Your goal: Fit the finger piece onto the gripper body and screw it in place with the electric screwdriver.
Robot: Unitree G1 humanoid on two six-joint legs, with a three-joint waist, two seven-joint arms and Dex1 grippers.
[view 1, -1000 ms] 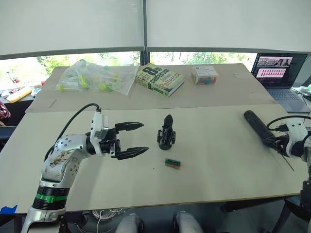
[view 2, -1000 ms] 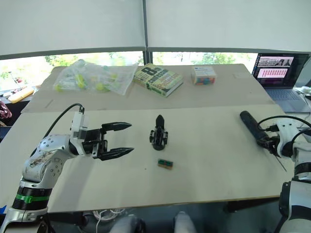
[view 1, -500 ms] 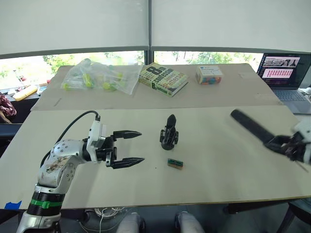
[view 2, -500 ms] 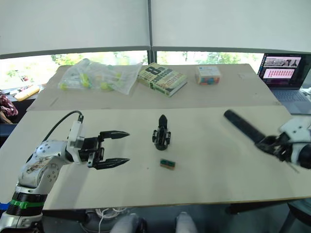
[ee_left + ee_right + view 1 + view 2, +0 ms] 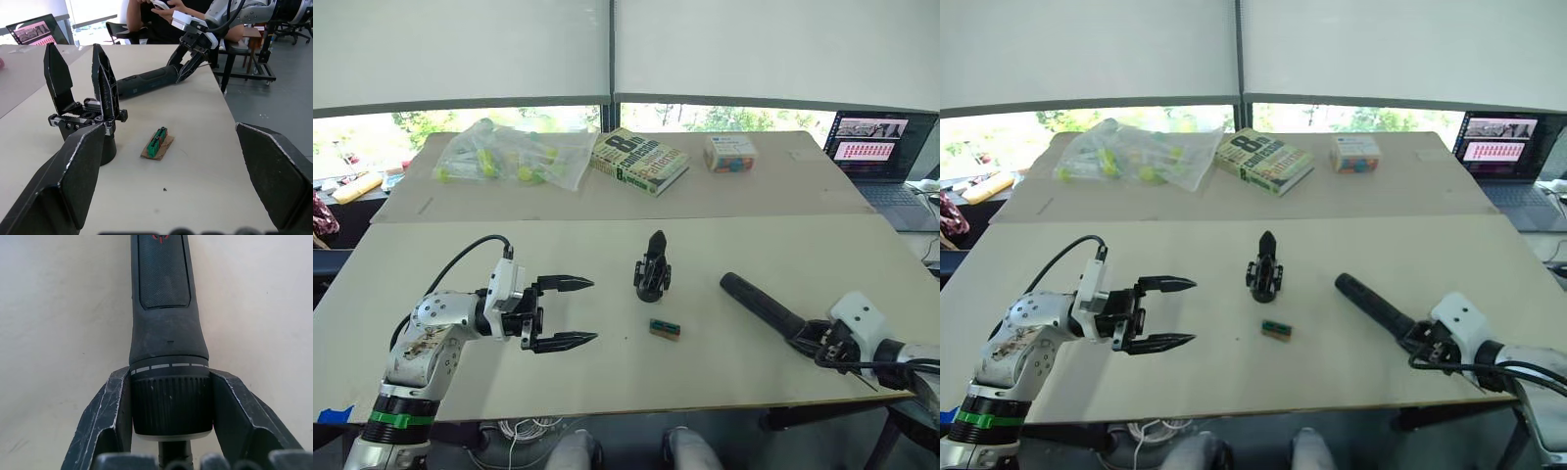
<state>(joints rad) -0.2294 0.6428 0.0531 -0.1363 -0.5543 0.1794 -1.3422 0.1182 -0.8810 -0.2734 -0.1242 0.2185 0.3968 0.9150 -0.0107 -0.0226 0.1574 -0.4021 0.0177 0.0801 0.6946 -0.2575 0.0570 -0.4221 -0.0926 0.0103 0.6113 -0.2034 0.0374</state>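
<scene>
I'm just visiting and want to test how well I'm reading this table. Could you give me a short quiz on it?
1. True or false: the right gripper is shut on the electric screwdriver.
2. What lies nearest the gripper body? A) the book B) the small green part C) the laptop
3. Fill in: the left gripper has its fingers ____.

Key: 1 true; 2 B; 3 open, with nothing between them.
</scene>
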